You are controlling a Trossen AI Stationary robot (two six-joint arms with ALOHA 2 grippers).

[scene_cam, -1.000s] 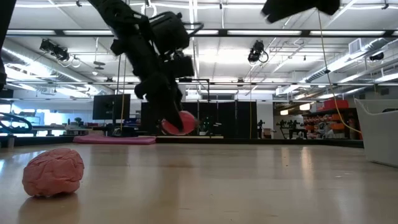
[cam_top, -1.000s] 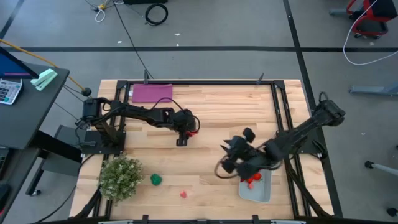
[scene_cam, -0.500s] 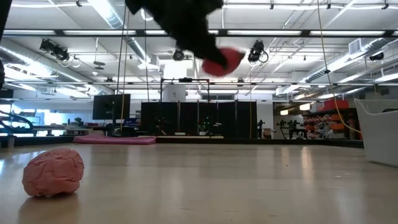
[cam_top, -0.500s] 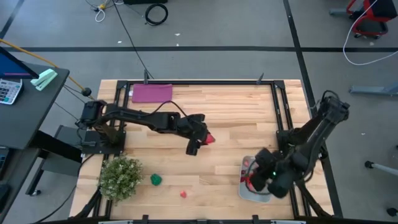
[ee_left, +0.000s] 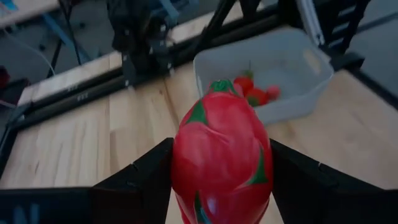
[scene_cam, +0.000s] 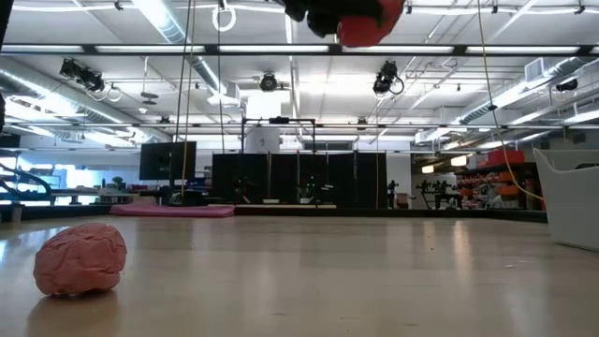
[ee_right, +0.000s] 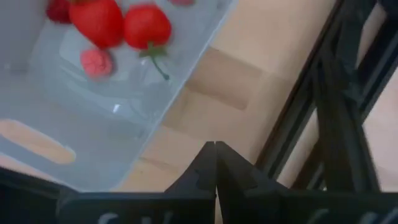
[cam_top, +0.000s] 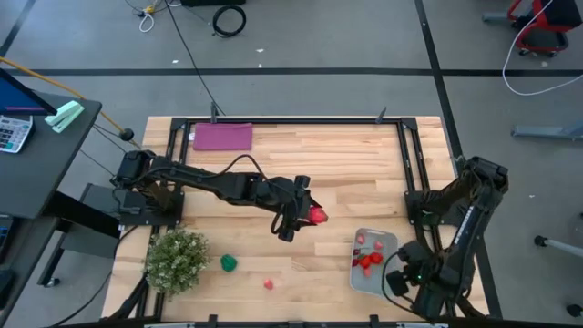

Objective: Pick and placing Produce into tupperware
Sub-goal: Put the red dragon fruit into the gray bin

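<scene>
Left jaws [cam_top: 305, 217] are spread wide around a fat red fruit [ee_left: 222, 163] with green streaks — one finger on each flank, fruit filling the gap. Over the last second that arm has swung from near the worktop [cam_top: 346, 164] centre toward the container [cam_top: 373, 262] and lifted; in the low view the fruit now sits at the very top edge, well clear of the wood. From the left wrist camera the container lies straight ahead of the jaws, beyond the fruit, a few red pieces [ee_left: 252, 91] already in it. Right jaws [ee_right: 215, 163] have snapped fully closed with nothing between them and pulled back off the container — they now hang just outside its rim, near the worktop's front right corner, with strawberries [ee_right: 122, 23] and a pink berry [ee_right: 97, 62] in the tray ahead of them. My read: right arm has finished a drop and cleared the lane, left arm is mid-carry with the next piece. Still loose on the worktop, well behind the left jaws: a green piece [cam_top: 229, 263] and a small pink knobbly lump [scene_cam: 80, 258], so the job is partway done.
</scene>
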